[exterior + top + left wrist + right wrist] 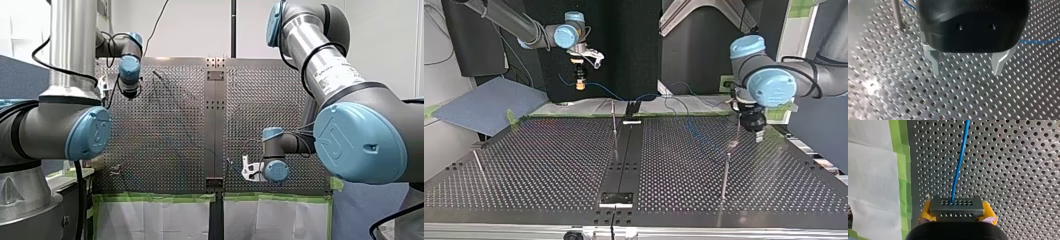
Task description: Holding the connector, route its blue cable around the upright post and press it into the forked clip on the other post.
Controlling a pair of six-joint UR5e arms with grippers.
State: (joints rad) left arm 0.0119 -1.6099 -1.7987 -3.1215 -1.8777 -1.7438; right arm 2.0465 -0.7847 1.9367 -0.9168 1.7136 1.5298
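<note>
I judge this to be the start of the routing. My right gripper [957, 213] has its yellow pads clamped on the dark connector [956, 205], one pad on each side. In the top view it holds the connector well above the far edge of the table [549, 165]. The blue cable [960, 162] runs straight ahead from the connector's face. In the top view it then sags to the table and trails off toward the view's right. I cannot see it wrapped around any post, and nothing sits in a clip yet.

My left gripper [967, 72] hangs low over the table with its metal fingers apart and nothing between them. It is just beside the post at the top view's right.

The next move, as I read it, calls for carrying the connector down and around the middle post [614, 120]. The cable needs enough tension to bear on the post and not slide over its top. Then I would bring the line across to the right-hand post [725, 172]. Its top [732, 144] looks wider, so I take it for the forked clip, though it is too small to be sure.

By my count there is one connector, one blue cable and two grippers. There are three thin posts, the third being a leaning rod [479, 165] at the top view's left.
</note>
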